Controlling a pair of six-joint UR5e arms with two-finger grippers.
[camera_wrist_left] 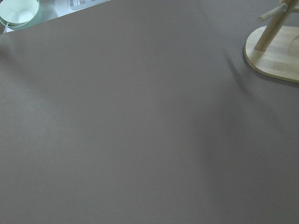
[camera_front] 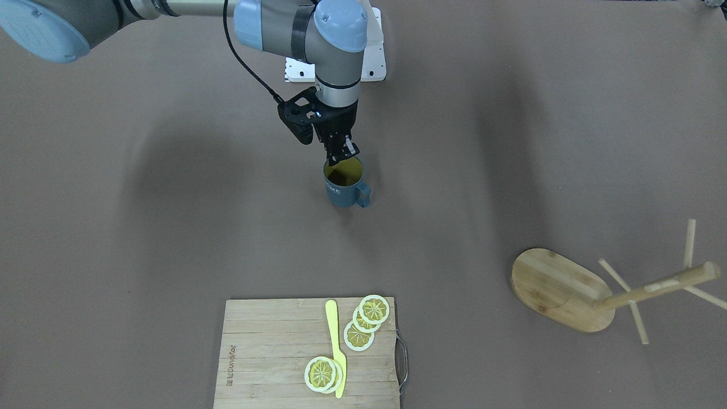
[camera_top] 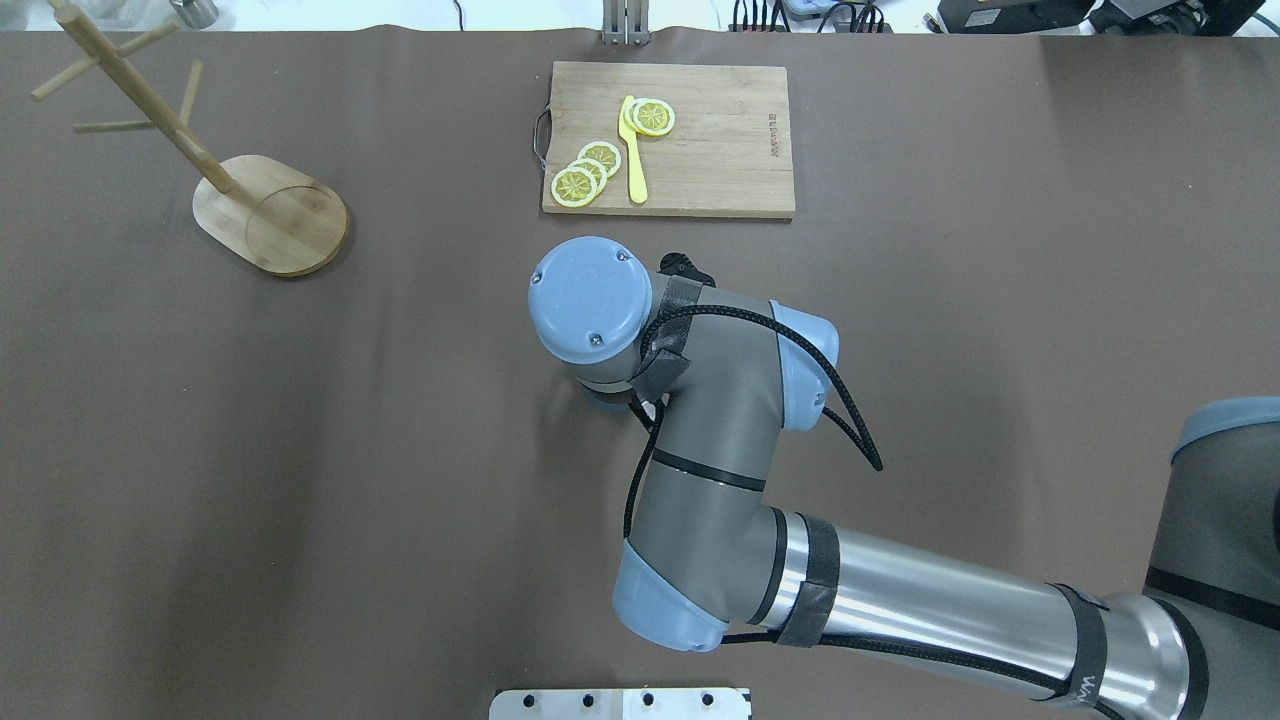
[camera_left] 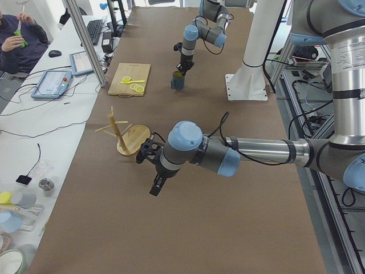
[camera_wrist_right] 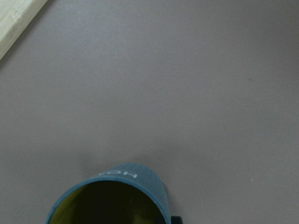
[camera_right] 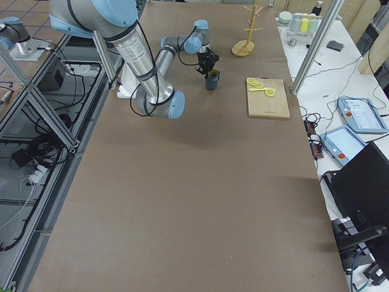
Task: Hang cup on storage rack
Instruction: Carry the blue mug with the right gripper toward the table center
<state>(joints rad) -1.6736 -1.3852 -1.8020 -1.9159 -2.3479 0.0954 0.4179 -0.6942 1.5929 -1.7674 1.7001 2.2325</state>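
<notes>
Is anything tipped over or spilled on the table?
No, nothing stands out. The cup stands upright, the storage rack stands on its base, and the lemon slices lie on the cutting board.

From where I stand there is one cup [camera_front: 342, 184], just above the middle of the front view. One rack [camera_front: 556, 287] stands toward the lower right, and I can make out four pegs [camera_front: 689, 241] on it. One cutting board [camera_front: 267, 352] sits at the bottom centre. It carries five lemon slices [camera_front: 375, 308], three in one fan and two in another, plus one yellow knife [camera_front: 335, 341]. At least three robot arms [camera_left: 199, 151] are in the room. One person [camera_left: 17, 45] shows at the upper left of the left side view.
</notes>
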